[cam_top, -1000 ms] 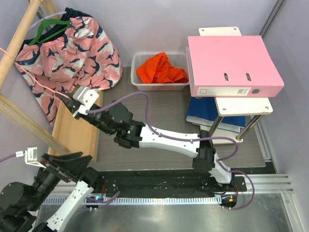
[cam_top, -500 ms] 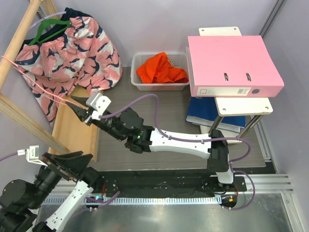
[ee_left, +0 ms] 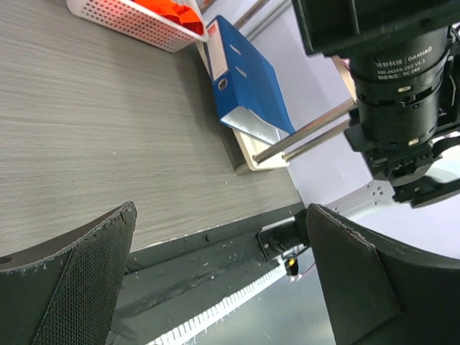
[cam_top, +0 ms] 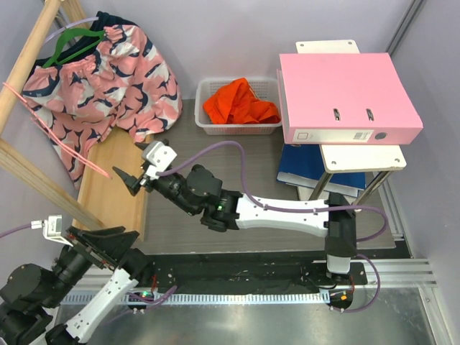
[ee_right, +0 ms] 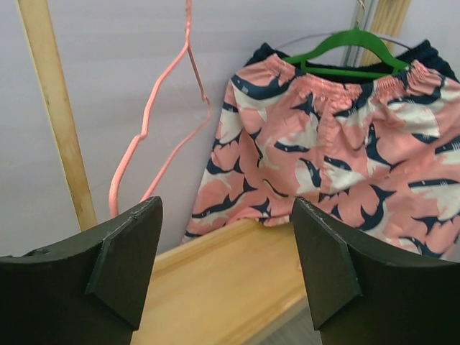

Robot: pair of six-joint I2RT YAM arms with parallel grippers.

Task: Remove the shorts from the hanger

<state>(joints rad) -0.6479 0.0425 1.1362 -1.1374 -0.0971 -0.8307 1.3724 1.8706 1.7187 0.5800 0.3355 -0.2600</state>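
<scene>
The orange shorts (cam_top: 241, 100) lie bunched in the white mesh basket (cam_top: 203, 126) at the back of the table, off the hanger; the left wrist view shows them as the shorts (ee_left: 169, 8). The pale pink wire hanger (cam_top: 100, 170) dangles bare from the wooden rail at the left and shows as the hanger (ee_right: 154, 122) in the right wrist view. My right gripper (cam_top: 129, 164) stands open just right of the hanger's lower tip, not touching it, with nothing in the gripper (ee_right: 226, 259). My left gripper (cam_top: 108, 239) is open and empty at the near left, high over the table edge (ee_left: 223, 273).
A pink garment with a navy-and-white pattern (cam_top: 108, 72) hangs on a green hanger (cam_top: 68, 39) from the wooden rail (cam_top: 29, 54). A wooden base board (cam_top: 108, 194) lies below it. A pink binder (cam_top: 345, 97) sits on a stand at the right, above a blue binder (ee_left: 248, 79).
My right gripper opened and let go of the pink hanger, then drew back to the right and nearer. The hanger swung down against the rail side. The left arm barely moved.
</scene>
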